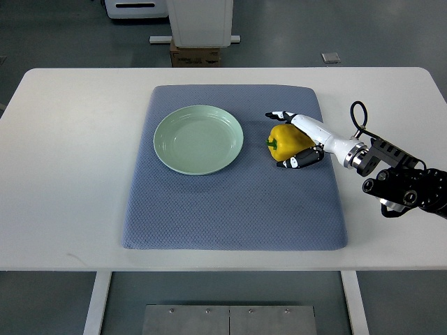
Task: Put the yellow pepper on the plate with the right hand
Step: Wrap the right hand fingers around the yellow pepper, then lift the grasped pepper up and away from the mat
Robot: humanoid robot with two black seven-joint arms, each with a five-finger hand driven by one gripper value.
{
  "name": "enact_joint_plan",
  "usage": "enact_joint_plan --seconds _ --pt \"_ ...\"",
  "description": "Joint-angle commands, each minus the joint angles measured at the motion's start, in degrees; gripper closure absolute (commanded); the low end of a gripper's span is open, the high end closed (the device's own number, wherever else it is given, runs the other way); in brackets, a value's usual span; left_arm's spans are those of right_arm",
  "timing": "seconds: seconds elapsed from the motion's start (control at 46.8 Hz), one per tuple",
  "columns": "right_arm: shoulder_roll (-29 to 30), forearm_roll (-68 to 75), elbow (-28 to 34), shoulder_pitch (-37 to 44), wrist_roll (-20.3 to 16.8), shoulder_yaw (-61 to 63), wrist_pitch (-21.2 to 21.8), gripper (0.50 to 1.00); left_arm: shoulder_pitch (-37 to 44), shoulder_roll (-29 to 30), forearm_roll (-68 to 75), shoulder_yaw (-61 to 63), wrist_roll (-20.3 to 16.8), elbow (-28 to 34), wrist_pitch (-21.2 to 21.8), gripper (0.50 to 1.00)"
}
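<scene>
One arm shows in our view: the right hand (302, 139) reaches in from three o'clock. Its fingers (281, 115) curl around the yellow pepper (286, 142), which sits on the blue-grey mat (234, 202). We cannot quite tell whether the pepper is lifted or resting on the mat. At the pepper's nine o'clock, just beside it, lies the pale green plate (198, 139). The mat covers the middle of the white tabletop (63, 167).

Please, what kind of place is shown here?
Probably a robotics lab or test room: a plain white table with a blue mat, a bare grey floor, and white equipment standing behind.
</scene>
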Motion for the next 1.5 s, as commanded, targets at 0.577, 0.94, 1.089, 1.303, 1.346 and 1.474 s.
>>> enact_joint_plan --seconds 0.577,0.94,1.089,1.303,1.346,1.474 --pt "0.59 -0.01 -1.53 1.05 0.26 -2.78 0.91 1.000 0.00 0.00 0.00 0.00 0.00 0.01 0.00 0.500" --pt "0.50 9.48 -1.36 1.93 -0.46 2.92 3.54 1.000 0.00 0.00 0.00 0.00 0.00 -0.08 0.00 0.500" --pt "0.24 10.81 -0.83 1.41 0.07 6.09 4.25 1.000 0.00 0.00 0.00 0.00 0.00 0.01 0.00 0.500" --pt "0.06 10.89 0.76 0.62 0.26 14.35 7.15 1.000 0.00 0.00 0.00 0.00 0.00 0.01 0.00 0.500" --pt "0.06 10.89 0.76 0.18 0.26 16.10 8.11 1.000 0.00 0.00 0.00 0.00 0.00 0.01 0.00 0.500" --pt "0.15 10.89 0.76 0.00 0.26 19.28 9.52 1.000 0.00 0.00 0.00 0.00 0.00 0.01 0.00 0.500"
